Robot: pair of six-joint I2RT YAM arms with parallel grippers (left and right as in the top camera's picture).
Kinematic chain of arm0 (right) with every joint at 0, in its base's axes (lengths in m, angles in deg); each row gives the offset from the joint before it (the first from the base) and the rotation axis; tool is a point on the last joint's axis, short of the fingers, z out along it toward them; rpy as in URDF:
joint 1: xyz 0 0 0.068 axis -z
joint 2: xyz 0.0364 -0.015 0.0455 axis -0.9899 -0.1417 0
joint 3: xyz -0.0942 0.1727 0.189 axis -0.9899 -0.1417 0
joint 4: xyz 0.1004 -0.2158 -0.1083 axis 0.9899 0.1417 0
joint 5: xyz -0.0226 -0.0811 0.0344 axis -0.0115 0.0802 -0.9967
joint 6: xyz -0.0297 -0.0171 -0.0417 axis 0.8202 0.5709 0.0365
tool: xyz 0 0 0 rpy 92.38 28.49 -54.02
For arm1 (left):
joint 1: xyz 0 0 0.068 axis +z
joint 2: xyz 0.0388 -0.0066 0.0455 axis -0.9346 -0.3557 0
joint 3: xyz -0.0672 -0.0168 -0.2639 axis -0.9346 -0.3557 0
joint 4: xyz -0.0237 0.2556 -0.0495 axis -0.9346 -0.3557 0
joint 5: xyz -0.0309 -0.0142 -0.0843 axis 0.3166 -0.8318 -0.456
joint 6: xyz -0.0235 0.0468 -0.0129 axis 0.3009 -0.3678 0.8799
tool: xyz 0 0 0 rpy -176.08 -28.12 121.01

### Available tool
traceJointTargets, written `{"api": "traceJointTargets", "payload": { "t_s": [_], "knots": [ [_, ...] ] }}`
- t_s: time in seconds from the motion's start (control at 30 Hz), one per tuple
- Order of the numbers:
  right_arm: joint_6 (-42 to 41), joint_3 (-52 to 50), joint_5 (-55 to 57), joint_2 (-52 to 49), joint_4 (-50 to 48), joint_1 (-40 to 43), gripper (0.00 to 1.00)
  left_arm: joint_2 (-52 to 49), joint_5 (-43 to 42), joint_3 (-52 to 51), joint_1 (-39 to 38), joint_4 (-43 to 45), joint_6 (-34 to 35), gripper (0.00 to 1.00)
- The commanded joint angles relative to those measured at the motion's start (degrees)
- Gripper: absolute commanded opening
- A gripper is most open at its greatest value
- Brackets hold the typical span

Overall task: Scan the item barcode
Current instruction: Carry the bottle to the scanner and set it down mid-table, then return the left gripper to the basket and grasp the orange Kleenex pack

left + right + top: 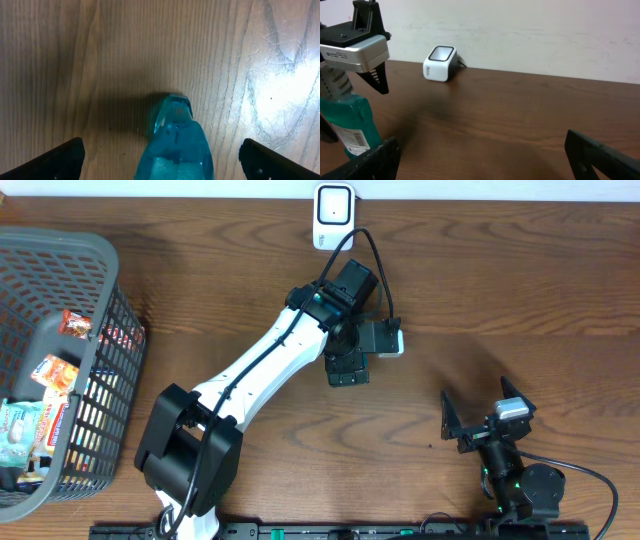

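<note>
Left gripper (161, 147) wide open, fingers either side of upright teal bottle (175, 142) without touching it. Barcode scanner (332, 215) at bottle's 12 o'clock. Right gripper (480, 150) wide open, empty, at 4 o'clock.

Mock shop checkout setup: barcode scanner (333, 215), plastic basket (128, 320) of snack packs (55, 372), wooden table (500, 300), bare wall (530, 30).

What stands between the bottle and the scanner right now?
A finger of the left gripper: in the right wrist view, it is between the teal bottle and the white scanner.
</note>
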Motion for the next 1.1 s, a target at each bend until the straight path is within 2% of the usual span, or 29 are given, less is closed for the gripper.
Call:
{"api": "traceJointTargets", "payload": {
  "t_s": [0.0, 0.13, 0.37, 0.47, 0.53, 0.8, 0.93, 1.07],
  "knots": [
    [-0.96, -0.26, 0.07, 0.31, -0.04, -0.46, 0.99, 1.68, -0.39, 1.38, 0.15, 0.04, 1.49, 0.98],
    [-0.96, -0.26, 0.07, 0.31, -0.04, -0.46, 0.99, 7.08, 2.89, 4.98, 0.85, 0.02, 6.38, 0.98],
    [-0.96, -0.26, 0.07, 0.31, -0.04, -0.46, 0.99, 21.42, 16.24, 10.88, 5.16, 1.51, 18.14, 0.98],
    [-0.96, -0.26, 0.09, 0.31, -0.04, -0.46, 0.99, 28.26, 25.53, 10.95, 12.57, 6.29, 29.86, 0.98],
    [-0.96, -0.26, 0.07, 0.31, -0.04, -0.46, 0.99, 31.34, 29.73, 10.95, 22.01, 8.17, 41.35, 0.98],
    [-0.96, -0.26, 0.07, 0.31, -0.07, -0.46, 0.99, 30.4, 32.81, 9.44, 53.31, 0.61, 78.01, 0.98],
    [-0.96, -0.26, 0.07, 0.31, -0.04, -0.46, 0.99, 26.34, 32.81, 8.31, 63.39, -6.08, 90.77, 0.98],
    [-0.96, -0.26, 0.09, 0.31, -0.04, -0.46, 0.99, 20.28, 32.79, 7.61, 67.69, -10.45, 96.32, 0.98]
  ]
}}
